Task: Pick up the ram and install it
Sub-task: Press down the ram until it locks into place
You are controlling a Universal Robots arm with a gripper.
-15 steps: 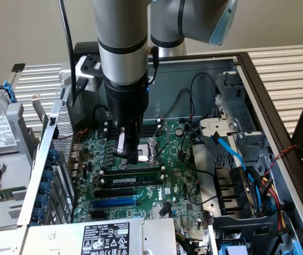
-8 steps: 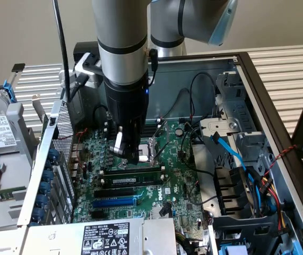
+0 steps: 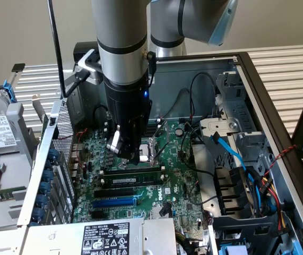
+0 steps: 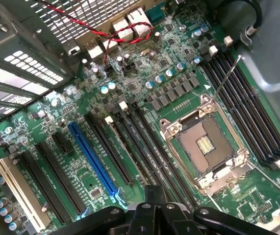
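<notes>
Ram (image 3: 132, 180) sat in a slot on the motherboard (image 3: 183, 196), long axis running across the exterior view, just above the blue slot (image 3: 114, 202). Gripper (image 3: 137, 158) hung right over it, fingers together, gripping nothing. CPU socket (image 4: 206, 147) beside it; case wall (image 3: 193, 79) well clear.

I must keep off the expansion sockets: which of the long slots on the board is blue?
The blue slot, lying among black slots. Every other long slot is black, except one white slot near the board's edge.
</notes>
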